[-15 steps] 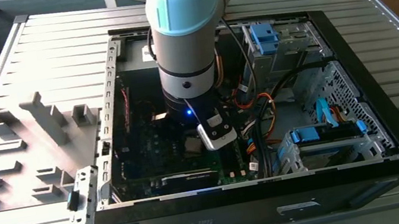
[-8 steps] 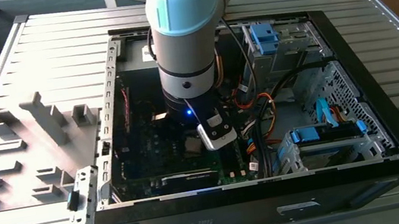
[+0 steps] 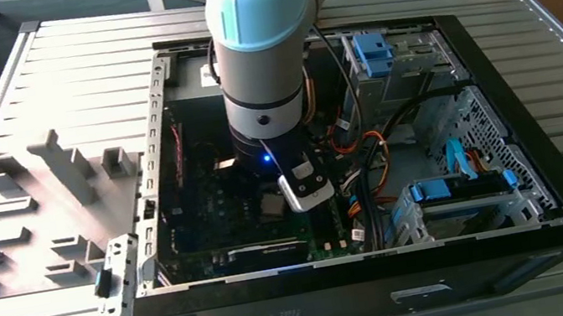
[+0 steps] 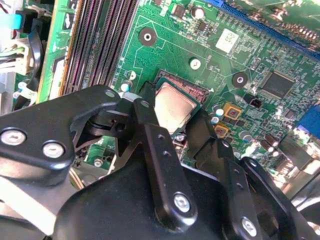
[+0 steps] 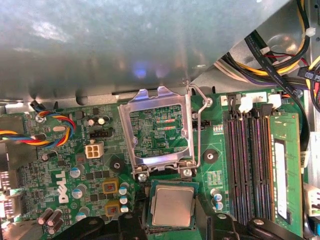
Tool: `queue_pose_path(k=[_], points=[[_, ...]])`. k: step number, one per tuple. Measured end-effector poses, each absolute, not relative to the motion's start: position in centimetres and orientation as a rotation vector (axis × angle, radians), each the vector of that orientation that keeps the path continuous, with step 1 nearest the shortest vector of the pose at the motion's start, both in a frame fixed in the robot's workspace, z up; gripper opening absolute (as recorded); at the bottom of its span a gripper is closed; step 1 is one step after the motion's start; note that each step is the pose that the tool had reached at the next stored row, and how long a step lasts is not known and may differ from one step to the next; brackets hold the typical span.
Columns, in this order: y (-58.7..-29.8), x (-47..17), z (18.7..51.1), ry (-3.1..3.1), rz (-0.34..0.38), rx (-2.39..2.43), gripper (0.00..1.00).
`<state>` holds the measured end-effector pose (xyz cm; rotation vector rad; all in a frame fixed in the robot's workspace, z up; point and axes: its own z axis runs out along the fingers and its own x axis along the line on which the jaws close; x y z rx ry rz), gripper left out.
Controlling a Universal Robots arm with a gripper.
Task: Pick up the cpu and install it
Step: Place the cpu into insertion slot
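The cpu (image 4: 172, 106) is a small square chip with a dull silver top, and it sits between my two black fingers (image 4: 146, 112). My gripper (image 4: 173, 119) is shut on the cpu, one finger against each side edge. In both wrist views the chip hangs just over the open dark socket (image 4: 186, 85), some of whose contact field shows beyond the chip's edge. The first wrist view has the cpu (image 5: 172, 207) level over the socket, with the metal load plate (image 5: 160, 127) flipped up behind it. In the exterior view my arm (image 3: 260, 59) reaches straight down into the computer case (image 3: 391, 276).
Memory slots (image 5: 247, 160) run beside the socket. Capacitors (image 5: 110, 187) and a white connector (image 5: 94, 150) stand on its other side. Cable bundles (image 3: 368, 170) and blue drive brackets (image 3: 461, 185) fill the case on the exterior view's right. A grey fixture block (image 3: 30, 215) lies outside it.
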<state>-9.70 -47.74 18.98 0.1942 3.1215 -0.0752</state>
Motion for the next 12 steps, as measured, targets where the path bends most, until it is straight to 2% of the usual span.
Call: queue_pose_path(k=[6,7,12], points=[[-47.75,-9.7,19.0,3.122,-0.075,0.194,0.49],[-47.75,-9.7,18.99,3.122,-0.075,0.194,0.45],[-47.74,-9.7,18.98,3.122,-0.074,0.194,0.45]])
